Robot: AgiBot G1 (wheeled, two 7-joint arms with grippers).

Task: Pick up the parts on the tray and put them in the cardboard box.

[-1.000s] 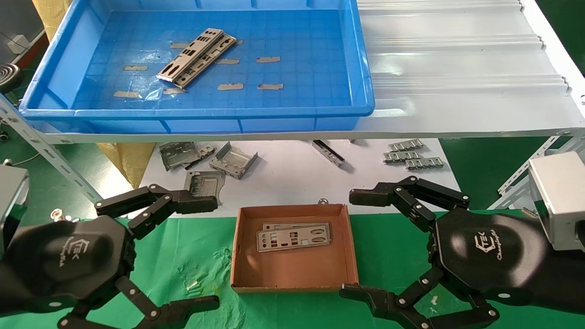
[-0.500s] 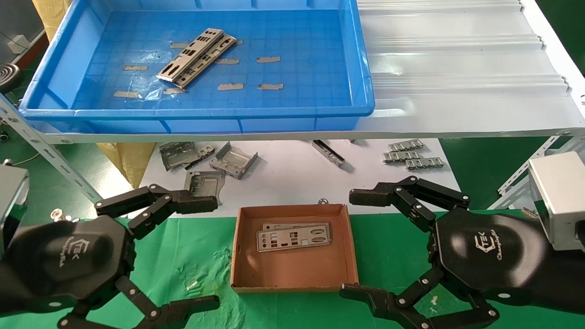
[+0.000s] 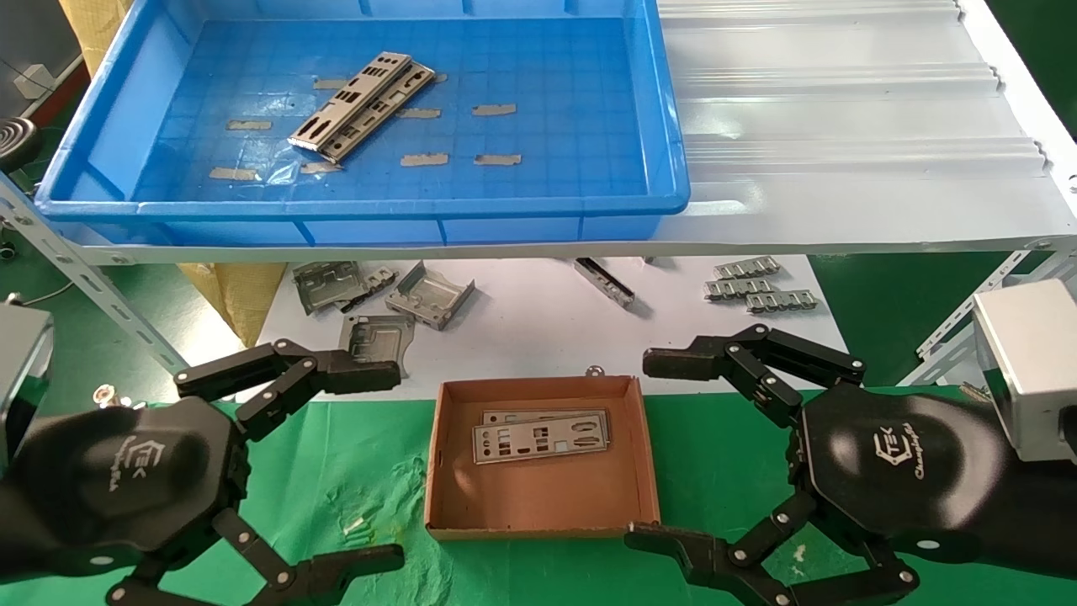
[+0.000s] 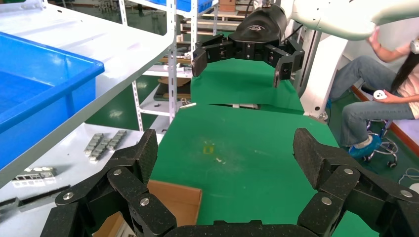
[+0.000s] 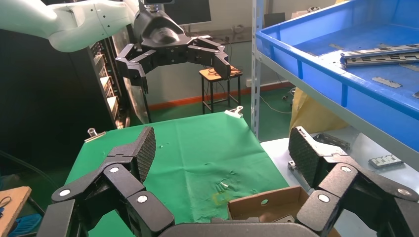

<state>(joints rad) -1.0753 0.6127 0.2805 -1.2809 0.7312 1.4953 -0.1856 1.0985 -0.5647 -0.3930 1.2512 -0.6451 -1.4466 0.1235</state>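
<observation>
Plates of thin punched silver-grey metal (image 3: 362, 107) lie stacked in the big shallow blue plastic tray (image 3: 665, 126), two more in the small brown cardboard box (image 3: 538, 505) – left gripper (image 3: 383, 463) and right gripper (image 3: 644, 450) flank it, fingers spread wide, empty, ready to reach up

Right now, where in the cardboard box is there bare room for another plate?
The cardboard box is bare along its near half, below the two stacked plates lying against its far wall. Both grippers, left gripper and right gripper, flank it, open.
</observation>
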